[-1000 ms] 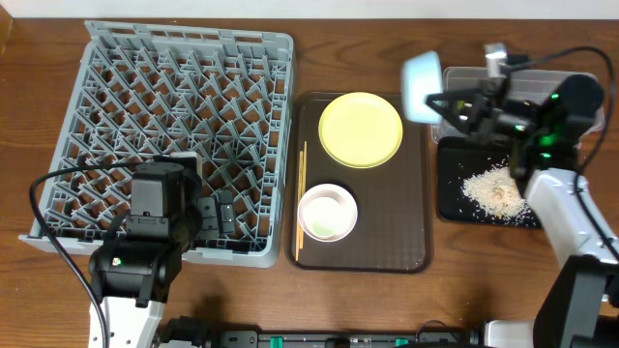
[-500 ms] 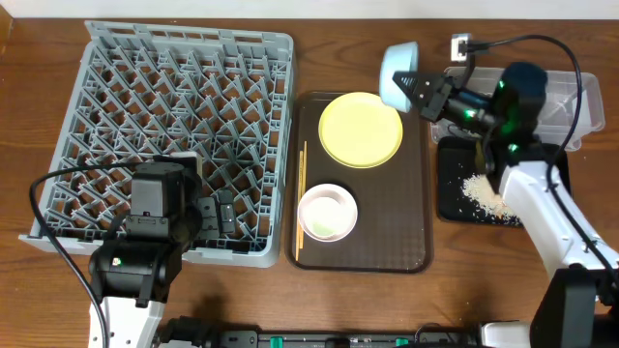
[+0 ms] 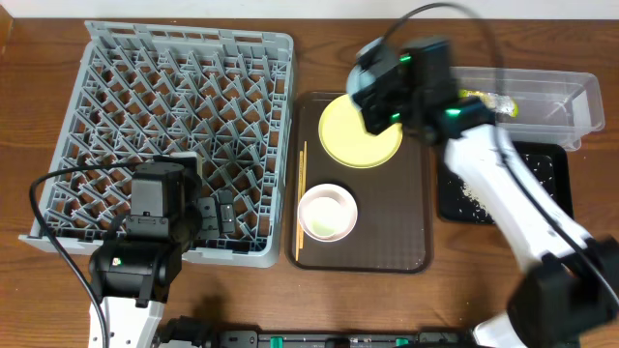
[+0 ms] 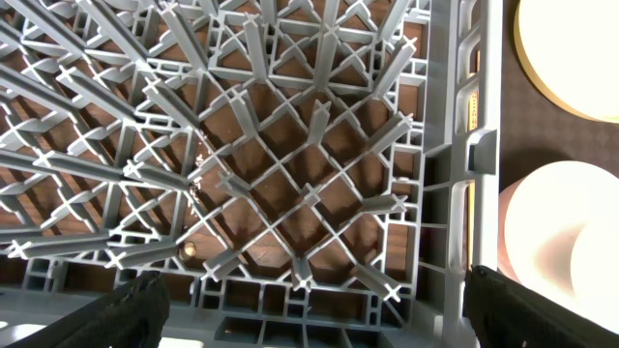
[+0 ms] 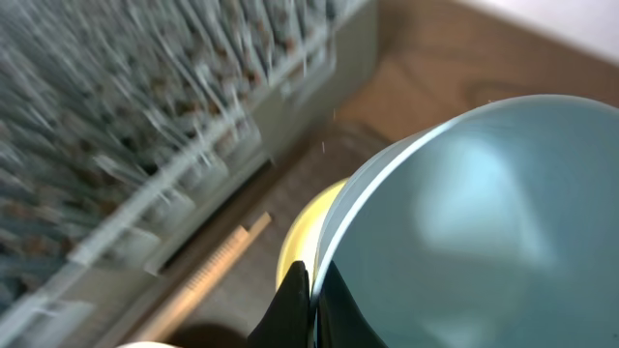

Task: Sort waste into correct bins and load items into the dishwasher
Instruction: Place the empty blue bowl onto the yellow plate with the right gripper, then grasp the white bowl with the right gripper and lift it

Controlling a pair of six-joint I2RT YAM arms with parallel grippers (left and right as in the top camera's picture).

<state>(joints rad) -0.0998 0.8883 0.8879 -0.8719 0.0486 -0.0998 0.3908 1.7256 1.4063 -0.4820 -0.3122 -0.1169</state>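
Note:
My right gripper (image 3: pixel 379 97) is shut on the rim of the light-blue bowl (image 3: pixel 366 60) and holds it tilted in the air over the far edge of the yellow plate (image 3: pixel 360 140). In the right wrist view the fingers (image 5: pixel 314 290) pinch the bowl's (image 5: pixel 484 222) rim, with the plate (image 5: pixel 308 232) and the blurred grey dish rack (image 5: pixel 145 106) below. My left gripper (image 3: pixel 208 215) is open and empty over the rack's (image 3: pixel 174 116) front right corner; its fingers (image 4: pixel 309 309) straddle the lattice. The white bowl (image 3: pixel 327 213) and chopsticks (image 3: pixel 301 198) lie on the brown tray.
The brown serving tray (image 3: pixel 397 232) lies between the rack and the bins. The clear tub (image 3: pixel 580 92) at the far right holds the yellow-green wrapper (image 3: pixel 488 100). The black tray (image 3: pixel 551 193) holds rice scraps (image 3: pixel 472 193). The white bowl also shows in the left wrist view (image 4: pixel 551 232).
My right arm has swung left with the light-blue bowl, from beside the clear tub's left end to above the yellow plate. The left arm has not moved.

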